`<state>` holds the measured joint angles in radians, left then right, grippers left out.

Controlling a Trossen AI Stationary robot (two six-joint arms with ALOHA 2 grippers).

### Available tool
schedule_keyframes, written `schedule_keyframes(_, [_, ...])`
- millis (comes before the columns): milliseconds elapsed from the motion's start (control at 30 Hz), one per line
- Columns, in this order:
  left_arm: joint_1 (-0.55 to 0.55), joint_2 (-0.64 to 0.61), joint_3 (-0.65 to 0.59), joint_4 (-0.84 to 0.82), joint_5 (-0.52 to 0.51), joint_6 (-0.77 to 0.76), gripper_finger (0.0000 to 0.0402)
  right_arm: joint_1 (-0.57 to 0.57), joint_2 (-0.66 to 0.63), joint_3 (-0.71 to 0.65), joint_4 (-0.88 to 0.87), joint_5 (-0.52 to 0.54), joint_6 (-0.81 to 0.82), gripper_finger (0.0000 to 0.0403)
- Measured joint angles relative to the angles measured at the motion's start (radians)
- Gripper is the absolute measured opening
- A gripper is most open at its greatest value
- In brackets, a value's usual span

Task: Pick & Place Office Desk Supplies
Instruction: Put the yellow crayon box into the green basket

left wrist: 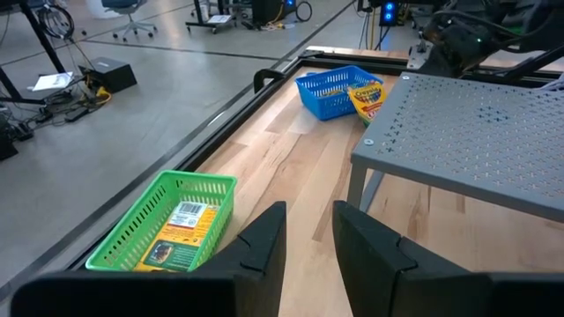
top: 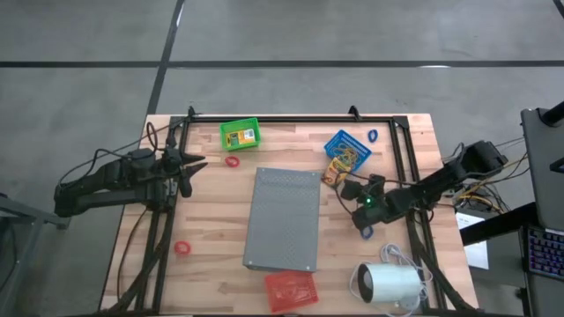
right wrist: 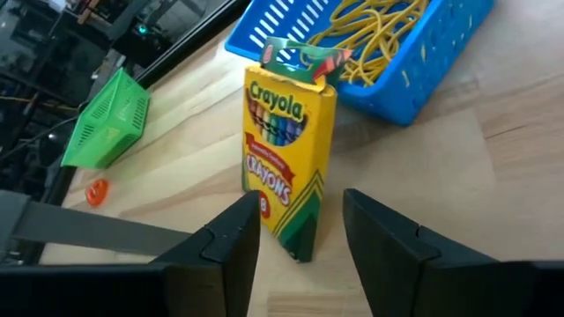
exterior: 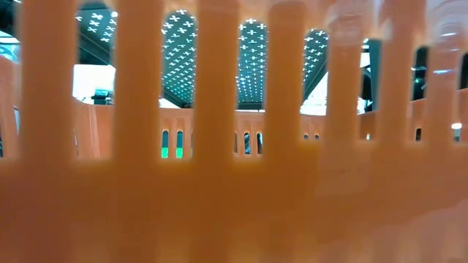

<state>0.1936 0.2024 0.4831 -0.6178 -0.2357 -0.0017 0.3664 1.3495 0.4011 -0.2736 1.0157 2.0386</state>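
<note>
1. The right gripper [right wrist: 300, 233] hangs low over the table [top: 211, 220] near its right edge, just short of a yellow crayon box [right wrist: 289, 163]; its two fingers are spread with a gap between them and hold nothing.
2. That crayon box leans against the outer wall of a blue basket [right wrist: 414, 53] toward the table's far right corner, its flap open at the top, and its lower end rests on the wood.
3. Inside the blue basket lies a tangle of thin yellow rubber bands [right wrist: 374, 26].
4. The left gripper [left wrist: 308, 233] waits above the table's left edge, pointed across the boards; its fingers stand a little apart with nothing between them.
5. A green basket [left wrist: 167, 220] near the far edge, left of the middle, holds a second crayon box [left wrist: 176, 233] lying flat.
6. A red ring [top: 233, 162] lies on the wood just in front of the green basket; another red ring [top: 182, 249] sits near the near left corner.
7. A blue ring [top: 373, 136] lies beside the blue basket, toward the far right corner.
8. A grey perforated slab [top: 284, 218] on short legs stands in the middle of the table, a red basket [top: 291, 291] lies at the near edge in front of it, and a white cylinder [top: 392, 283] rests near the near right corner.
9. The low view is filled by the slatted wall of the red basket.
</note>
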Motion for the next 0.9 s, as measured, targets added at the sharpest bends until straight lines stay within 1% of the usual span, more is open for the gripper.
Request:
schedule_keyframes(167, [0.0,0.0,0.0,0.0,0.0,0.0,0.0098,0.0,0.0,-0.018,0.024,-0.003,-0.005,0.0168])
schedule_keyframes(333, [0.0,0.0,0.0,0.0,0.0,0.0,0.0098,-0.005,0.0,-0.07,0.174,-0.002,-0.087,0.0172])
schedule_keyframes(567, [0.0,0.0,0.0,0.0,0.0,0.0,0.0098,-0.057,0.0,-0.122,0.297,-0.005,-0.194,0.0172])
schedule_keyframes(800, [0.0,0.0,0.0,0.0,0.0,0.0,0.0098,-0.098,0.0,-0.157,0.404,-0.031,-0.282,0.0171])
schedule_keyframes(900, [0.0,0.0,0.0,0.0,0.0,0.0,0.0098,-0.126,0.0,-0.159,0.432,-0.065,-0.323,0.0171])
